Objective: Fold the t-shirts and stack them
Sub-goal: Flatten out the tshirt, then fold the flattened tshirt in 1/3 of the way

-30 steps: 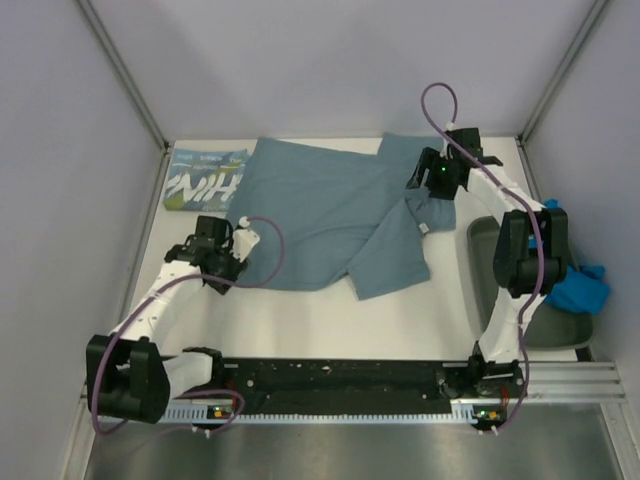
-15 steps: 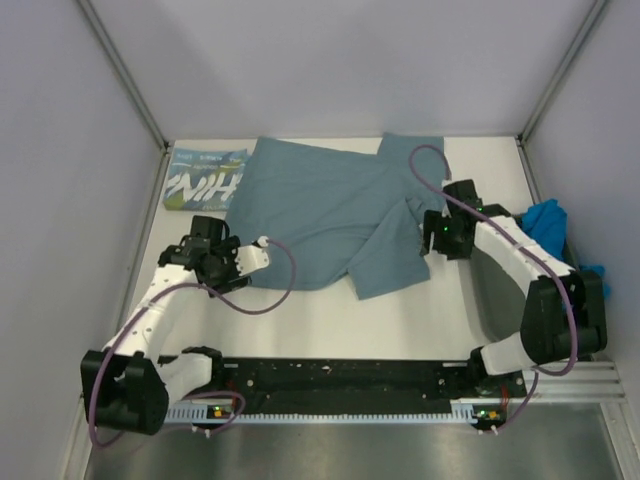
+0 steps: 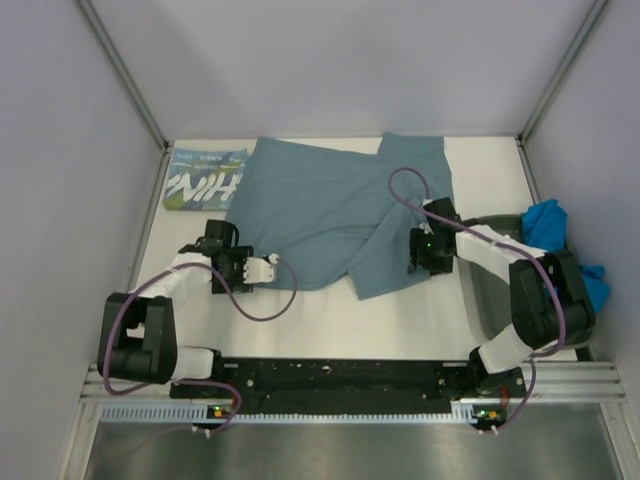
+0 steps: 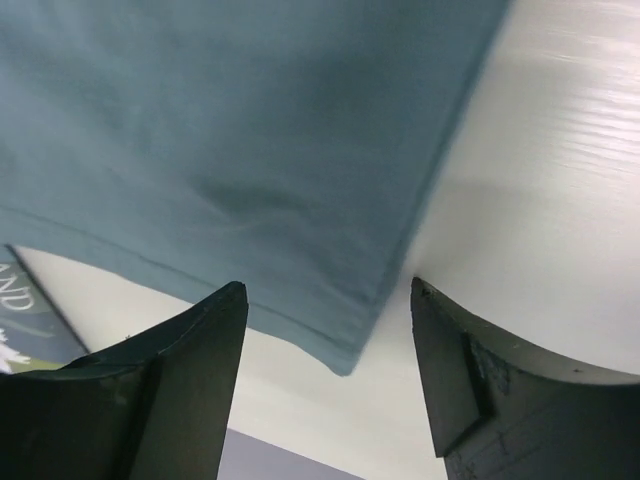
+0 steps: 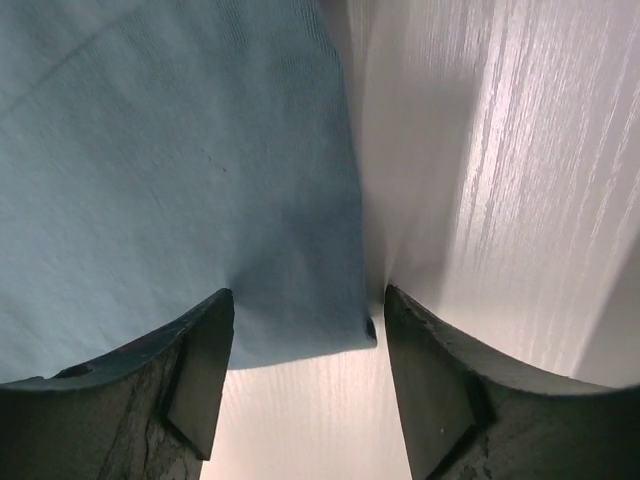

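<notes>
Slate-teal t-shirt (image 3: 320, 205) lies spread on the table (image 3: 330, 320) from above, with a flat printed item at its left and the bright blue t-shirt (image 3: 548, 222) at right. Left wrist: the left gripper (image 4: 325, 300) gapes wide, empty, framing a hem corner. Right wrist: the right gripper (image 5: 305, 300) is equally wide, holds nothing, and straddles a cloth edge.

Slate-teal shirt (image 3: 320, 215): plain, spread flat at centre, right side lapped over itself. Printed item (image 3: 205, 180): teal, white lettering, flat rectangle at far left, against the slate-teal one. Blue shirt (image 3: 545, 222): bright, crumpled at right.
</notes>
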Robot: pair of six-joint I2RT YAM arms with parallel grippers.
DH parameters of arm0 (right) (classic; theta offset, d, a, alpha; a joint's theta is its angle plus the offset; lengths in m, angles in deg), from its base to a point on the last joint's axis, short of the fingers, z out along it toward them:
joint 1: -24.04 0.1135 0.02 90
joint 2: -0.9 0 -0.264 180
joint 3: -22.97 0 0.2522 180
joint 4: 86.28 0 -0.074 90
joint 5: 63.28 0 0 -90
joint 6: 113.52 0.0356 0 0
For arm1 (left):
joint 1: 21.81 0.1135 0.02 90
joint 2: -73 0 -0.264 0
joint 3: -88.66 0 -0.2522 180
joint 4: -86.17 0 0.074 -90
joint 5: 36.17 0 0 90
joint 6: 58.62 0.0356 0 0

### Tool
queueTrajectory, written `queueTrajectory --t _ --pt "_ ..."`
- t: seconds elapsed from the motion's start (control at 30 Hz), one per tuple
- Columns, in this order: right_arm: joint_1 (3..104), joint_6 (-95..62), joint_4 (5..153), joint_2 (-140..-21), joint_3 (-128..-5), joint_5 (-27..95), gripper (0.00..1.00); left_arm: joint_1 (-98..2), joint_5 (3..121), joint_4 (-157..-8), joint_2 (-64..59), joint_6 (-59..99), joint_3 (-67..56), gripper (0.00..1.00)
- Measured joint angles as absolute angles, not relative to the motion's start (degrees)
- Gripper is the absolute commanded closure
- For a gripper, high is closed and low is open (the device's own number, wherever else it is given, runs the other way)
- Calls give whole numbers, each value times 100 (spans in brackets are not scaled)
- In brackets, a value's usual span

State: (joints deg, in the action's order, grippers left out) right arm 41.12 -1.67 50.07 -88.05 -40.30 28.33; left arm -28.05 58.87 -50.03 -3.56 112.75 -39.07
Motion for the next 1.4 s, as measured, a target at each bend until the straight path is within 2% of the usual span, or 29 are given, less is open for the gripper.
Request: queueTrajectory --t 0.03,0.07,0.13,0.17,0.3,0.4,0.53,0.7,0.83,1.03,1.2,1.4 --pt "4112 -170 5084 -8805 -4026 2830 60 -2811 5823 -5036 -467 11325 -3901 44" --pt "4112 -185 5173 -8814 -4022 2833 74 -2811 5786 -5156 -522 11336 -3890 58" --pt "4110 -207 5326 -8851 -3991 2872 99 -2807 5697 -5283 -666 11305 -3857 93" --pt "4110 -239 5350 -8866 -3984 2916 100 -2805 5686 -5329 -734 11285 -3857 100" --pt "4105 -196 5342 -8722 -3875 3176 100 -2805 5587 -5401 -826 11095 -3851 100" --pt "4105 -187 4830 -8092 -3836 3327 100 -2802 5487 -5300 -747 10748 -3840 100" --pt "4108 -67 3763 -6178 -4035 3611 100 -2794 5393 -4841 -107 10337 -3833 100" --pt "4167 289 2880 -4626 -4102 4116 100 -2792 5434 -4188 1227 10101 -3888 100" --pt "4230 724 1868 -3697 -4032 4402 100 -2792 5555 -3392 1782 9935 -3914 100" --pt "4234 1164 649 -3045 -4218 4706 100 -2792 5727 -2343 1985 9736 -3831 100" --pt "4239 1256 454 -2667 -4398 4843 100 -2789 5911 -1936 2151 9664 -3625 100" --pt "4241 1240 522 -3098 -3716 4826 100 -2789 6005 -1928 2024 9637 -3623 100"
